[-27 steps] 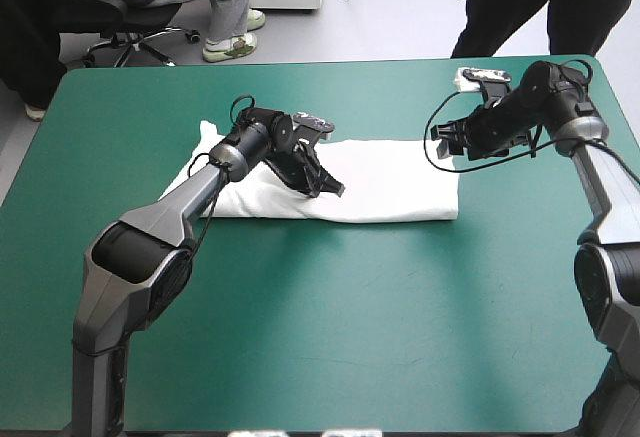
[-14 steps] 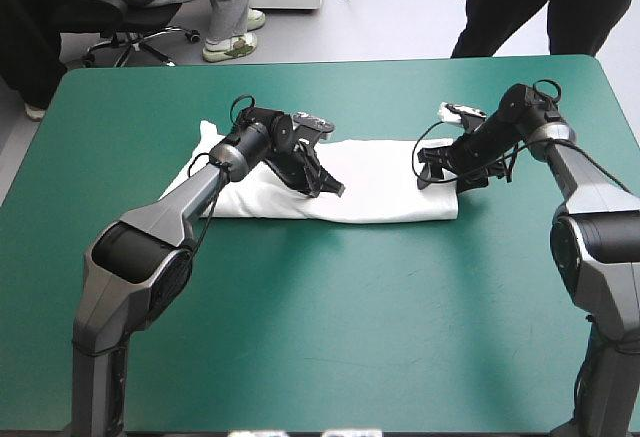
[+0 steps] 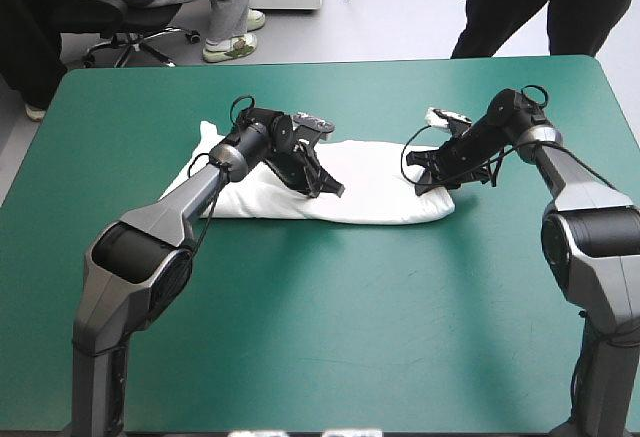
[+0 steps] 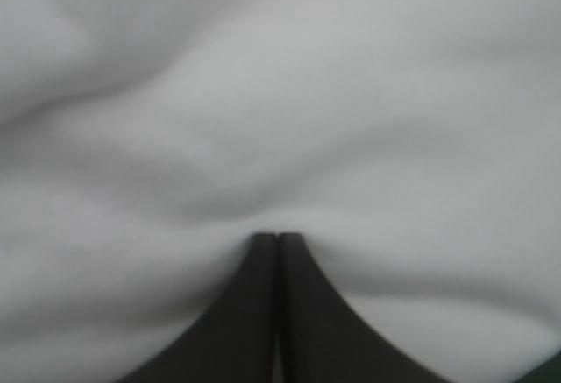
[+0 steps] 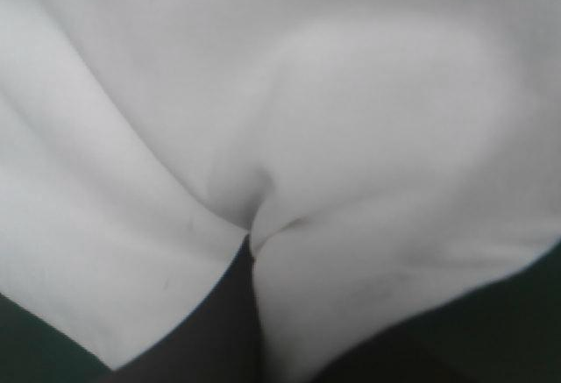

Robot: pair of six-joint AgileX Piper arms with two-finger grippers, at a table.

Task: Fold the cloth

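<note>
The white T-shirt (image 3: 385, 179) lies as a long folded band across the middle of the table. My left gripper (image 3: 335, 189) rests on the band's middle, its black fingers met in a point with the cloth puckered at their tips (image 4: 279, 236); white cloth (image 4: 351, 94) fills that wrist view. My right gripper (image 3: 425, 185) sits at the band's right end. In the right wrist view its fingers are all but shut (image 5: 252, 238), with a pinch of the T-shirt (image 5: 368, 111) drawn between them and draped over one finger.
Teal-green cover (image 3: 330, 327) stretches wide on the near side of the T-shirt and shows beside the cloth's edge (image 5: 26, 348) in the right wrist view. A person stands beyond the far edge, not over the table.
My right gripper came in from beyond the band's right end, settled on that end and went from open to shut on the cloth. The left arm has not moved.
</note>
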